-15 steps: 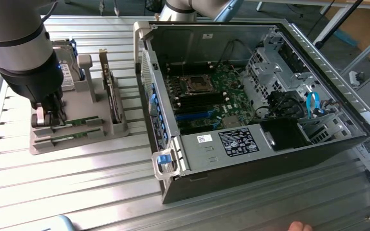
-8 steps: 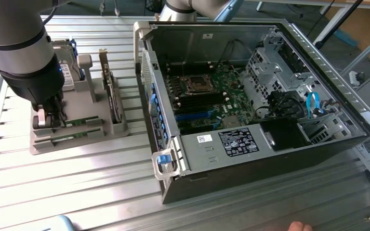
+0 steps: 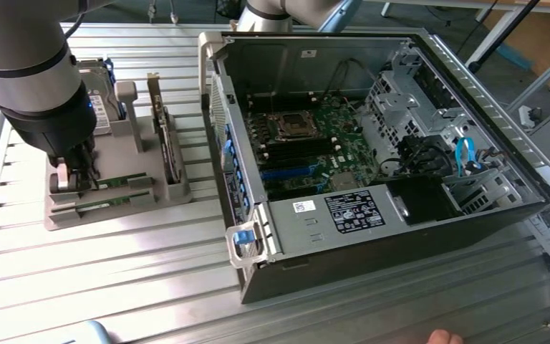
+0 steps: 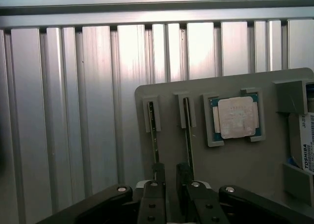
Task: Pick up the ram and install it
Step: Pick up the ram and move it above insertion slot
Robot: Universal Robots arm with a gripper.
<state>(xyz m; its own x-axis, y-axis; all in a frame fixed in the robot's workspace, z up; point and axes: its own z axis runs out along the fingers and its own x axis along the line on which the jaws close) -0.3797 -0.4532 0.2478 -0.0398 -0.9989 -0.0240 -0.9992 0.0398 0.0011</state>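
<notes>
Pincer (image 4: 170, 179), spread with a dark gap between its two tips and pinching nothing, hangs low over the near ends of two sticks standing on edge in neighbouring slots of a grey fixture tray (image 4: 255, 175). These are the ram (image 4: 188, 136) and a second ram stick (image 4: 153, 131) just beside it, both seen edge-on in the wrist view, their green faces partly showing in the exterior view. Whether a tip touches either cannot be told. On the same tray a square processor chip (image 4: 237, 117) lies in its recess, its lid printing too faint to read. A hard drive (image 4: 306, 148), cut off at the frame edge, carries a white label reading "TOSHIBA". The tray rests on a ribbed aluminium surface (image 4: 73, 111). In the exterior view the robot arm (image 3: 26, 79) covers part of the tray. To the exterior view's right lies an open computer case (image 3: 304, 272) with its motherboard (image 3: 323, 136) exposed. The black-and-white sticker (image 3: 356, 210) on the case is too small to read.
</notes>
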